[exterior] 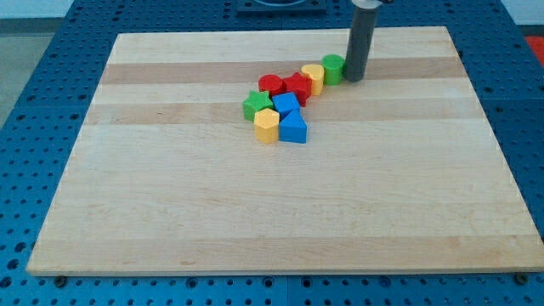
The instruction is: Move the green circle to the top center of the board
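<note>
green circle, a small round green block point(332, 68), sits near the top of the pale wooden worktop point(170, 212), a little right of centre, touching a yellow block point(313, 76), so i judge a short nudge toward the view's left remains. my tip point(353, 78), a bare rod end effector holding nothing, presses its right side; no containers are here.

My tip point(353, 79) rests upright near the view's top.

I can read no text, label, brand, number or sign anywhere on my feed, neither on the blocks nor on the table point(170, 212).
</note>
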`<control>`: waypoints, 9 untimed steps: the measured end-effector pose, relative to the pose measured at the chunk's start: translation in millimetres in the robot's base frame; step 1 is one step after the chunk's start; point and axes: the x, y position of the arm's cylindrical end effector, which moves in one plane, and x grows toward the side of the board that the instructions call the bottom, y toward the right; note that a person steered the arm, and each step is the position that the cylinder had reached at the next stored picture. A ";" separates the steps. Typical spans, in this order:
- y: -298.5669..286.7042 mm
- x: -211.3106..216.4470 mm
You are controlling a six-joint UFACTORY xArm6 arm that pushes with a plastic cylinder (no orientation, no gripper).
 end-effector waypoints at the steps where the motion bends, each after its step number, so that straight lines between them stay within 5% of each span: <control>1: -16.8 -3.7; 4: -67.3 4.0; 7: -80.6 -46.9; 9: -122.5 -22.6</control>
